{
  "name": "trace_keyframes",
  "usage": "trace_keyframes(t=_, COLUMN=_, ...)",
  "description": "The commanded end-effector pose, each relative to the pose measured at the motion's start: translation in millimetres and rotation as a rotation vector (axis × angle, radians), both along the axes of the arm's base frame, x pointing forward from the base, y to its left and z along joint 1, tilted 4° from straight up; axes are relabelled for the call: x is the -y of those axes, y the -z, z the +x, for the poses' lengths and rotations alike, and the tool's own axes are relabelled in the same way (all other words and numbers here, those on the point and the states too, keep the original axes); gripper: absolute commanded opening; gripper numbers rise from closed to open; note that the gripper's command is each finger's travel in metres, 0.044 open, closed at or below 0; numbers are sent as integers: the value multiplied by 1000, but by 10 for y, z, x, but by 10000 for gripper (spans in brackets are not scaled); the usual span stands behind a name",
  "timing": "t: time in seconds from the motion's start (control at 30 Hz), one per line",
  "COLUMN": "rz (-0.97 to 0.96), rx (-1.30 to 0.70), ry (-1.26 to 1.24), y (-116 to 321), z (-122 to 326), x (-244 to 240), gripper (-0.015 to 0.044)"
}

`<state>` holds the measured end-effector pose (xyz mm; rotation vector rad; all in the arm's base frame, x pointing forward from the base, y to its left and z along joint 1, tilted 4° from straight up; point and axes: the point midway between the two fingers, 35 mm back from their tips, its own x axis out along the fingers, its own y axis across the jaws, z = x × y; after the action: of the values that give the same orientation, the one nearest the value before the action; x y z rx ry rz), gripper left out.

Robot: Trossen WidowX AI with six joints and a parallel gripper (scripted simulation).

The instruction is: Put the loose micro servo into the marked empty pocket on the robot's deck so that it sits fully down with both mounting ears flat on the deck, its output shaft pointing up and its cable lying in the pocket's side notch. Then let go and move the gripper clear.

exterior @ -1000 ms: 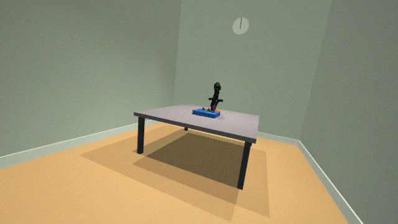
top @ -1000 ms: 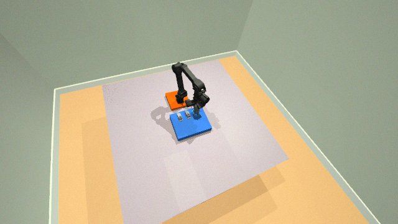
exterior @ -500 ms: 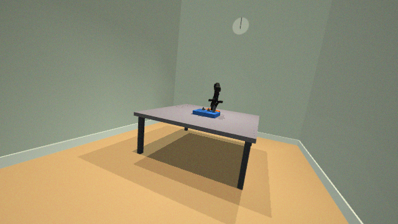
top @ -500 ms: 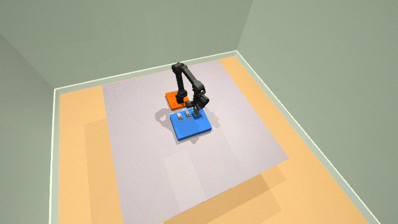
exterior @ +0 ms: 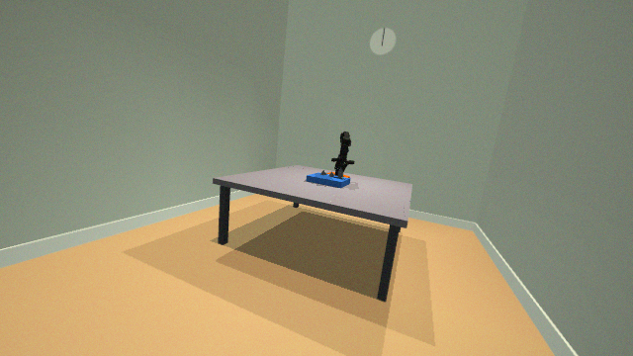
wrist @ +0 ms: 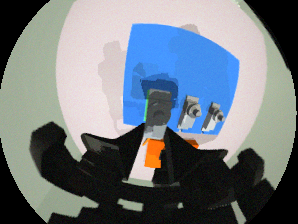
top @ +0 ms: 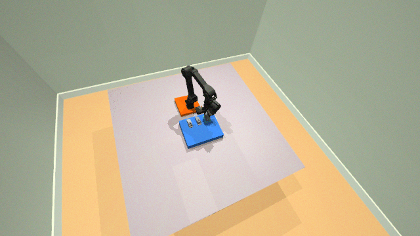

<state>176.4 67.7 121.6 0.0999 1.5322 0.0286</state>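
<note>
The gripper (top: 207, 118) (exterior: 340, 171) (wrist: 156, 131) is shut on the loose micro servo (wrist: 159, 106). The servo looks dark grey in shadow, with a lighter part between the fingertips. It is over the deck's arm-side part, beside the two fitted servos. The blue deck (top: 201, 136) (exterior: 323, 180) (wrist: 180, 50) lies on the table. A thin green strip (wrist: 146, 106) shows along the held servo's left side in the wrist view. The pocket is mostly hidden beneath servo and gripper. Seating depth, ears, shaft direction and cable cannot be made out.
Two light grey servos with round tops, the nearer (top: 198, 120) (wrist: 190, 112) and the farther (top: 189, 123) (wrist: 214, 117), stand in a row on the deck beside the held one. An orange plate (top: 178, 105) (wrist: 153, 154) lies under the arm's base. The table (exterior: 366, 200) carries everything.
</note>
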Motion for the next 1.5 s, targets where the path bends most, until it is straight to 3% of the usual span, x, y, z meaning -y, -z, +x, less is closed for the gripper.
trace_keyframes(t=0.0, rz=-2, rx=2, ry=7, y=37, z=6, x=0, gripper=0)
trace_keyframes(t=1.47, rz=-2, rx=2, ry=7, y=466, z=24, x=-34, gripper=0)
